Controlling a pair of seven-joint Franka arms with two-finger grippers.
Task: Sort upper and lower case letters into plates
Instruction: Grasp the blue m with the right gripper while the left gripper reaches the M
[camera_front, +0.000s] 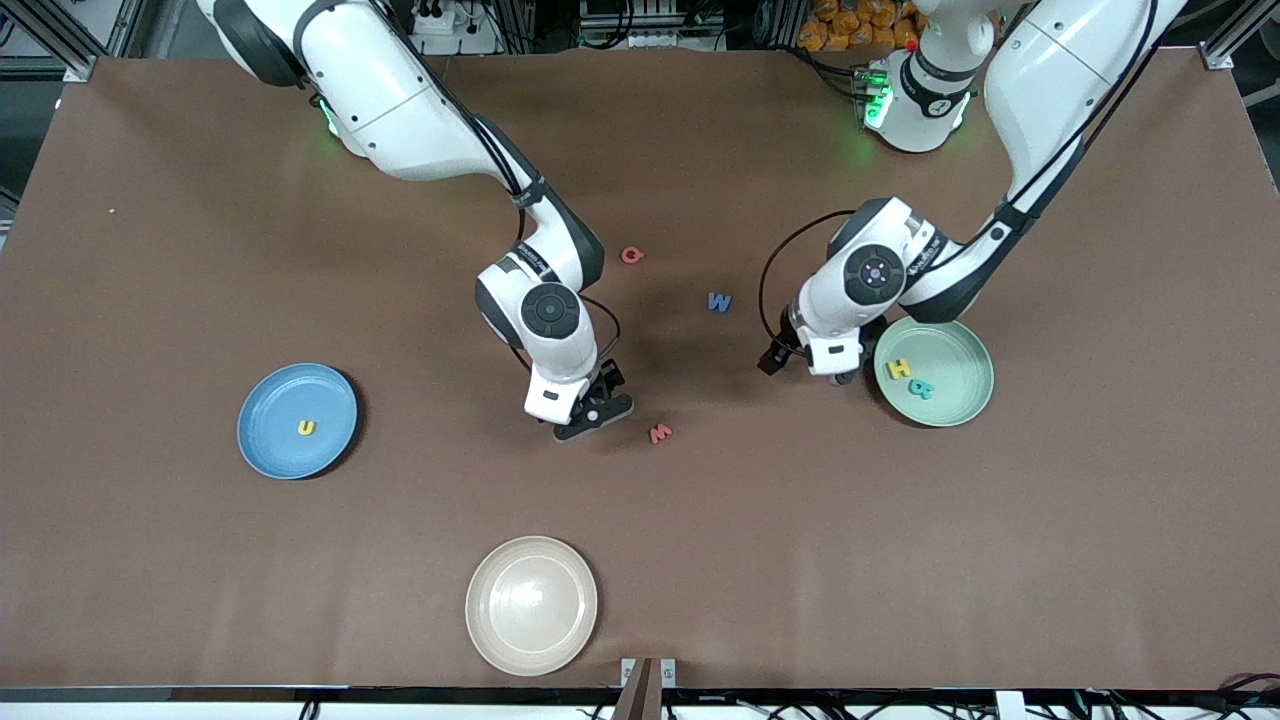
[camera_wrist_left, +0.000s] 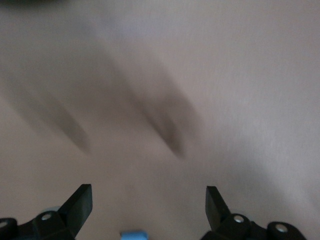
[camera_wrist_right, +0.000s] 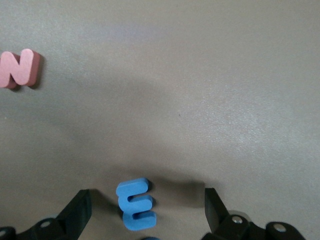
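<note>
The right gripper (camera_front: 592, 412) is low over the table (camera_front: 150, 300), just beside the red w (camera_front: 660, 433), which is the landmark here. Its fingers stand apart, and the right wrist view shows a blue m (camera_wrist_right: 135, 204) on the table between them, so I judge it is placed so in order to close on this letter.

The left gripper (camera_front: 805, 365) hangs with its fingers apart and empty, toward the left arm's end of the table from the red w, at the edge of the pale green plate (camera_front: 965, 345). This plate holds the yellow H (camera_front: 898, 369) and the teal R (camera_front: 922, 389), the capitals.

The blue plate (camera_front: 270, 440), toward the right arm's end from the red w, holds the yellow u (camera_front: 306, 428), a small letter.

The red Q (camera_front: 632, 255) and the blue M (camera_front: 719, 301) lie farther from the front camera than the red w, not yet sorted. The cream plate (camera_front: 500, 640), nearer than the red w, has nothing in it.
</note>
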